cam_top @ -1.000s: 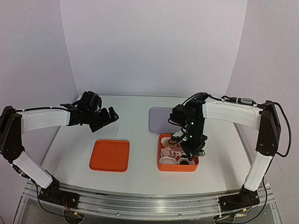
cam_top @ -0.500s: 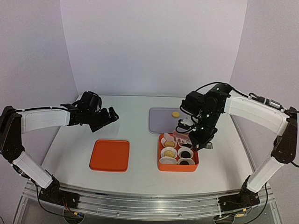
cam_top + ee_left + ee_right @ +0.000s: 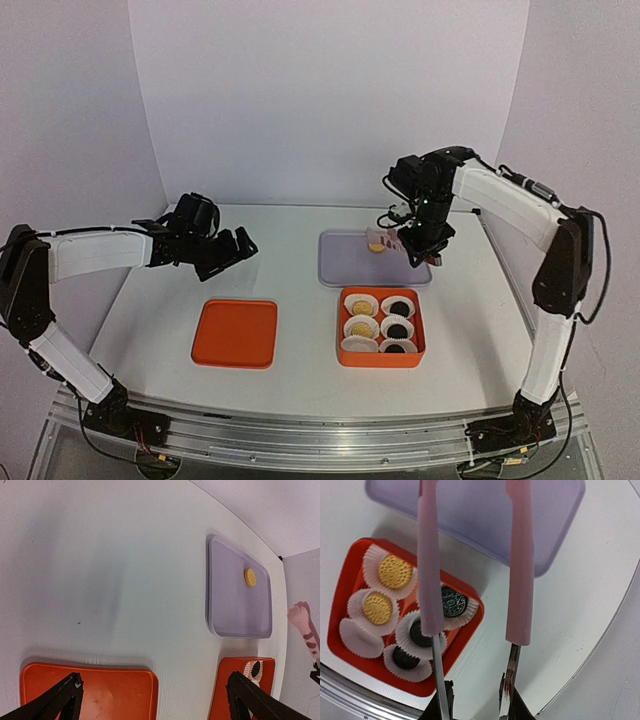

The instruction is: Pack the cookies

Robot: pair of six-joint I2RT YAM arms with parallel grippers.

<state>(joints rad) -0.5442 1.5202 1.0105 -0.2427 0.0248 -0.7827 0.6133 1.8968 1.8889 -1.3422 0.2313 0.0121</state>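
Pink tongs [image 3: 427, 580] were clamped by their metal handle end in the right gripper [image 3: 476, 702], its jaws closed on them; the two arms of the tongs stood spread, with a clear gap and nothing between them along the length that showed, though the tips ran out of the wrist view. They hung over the lavender tray [image 3: 235, 605] on the far right part of the bench [image 3: 290, 260]. One golden cookie [image 3: 250, 577] lay flat and free on that tray, close to its far edge. Just nearer than the tray sat the orange box [image 3: 380, 358] holding six white paper cups [image 3: 357, 637] in two rows of three: the left row carried two golden cookies [image 3: 395, 571] with its nearest cup bare, and the right row carried three dark cookies [image 3: 452, 601]. The left gripper [image 3: 235, 248] was held above the bench's left half with its jaws wide apart and nothing between them, beyond the flat orange lid [image 3: 235, 333] that lay left of the box
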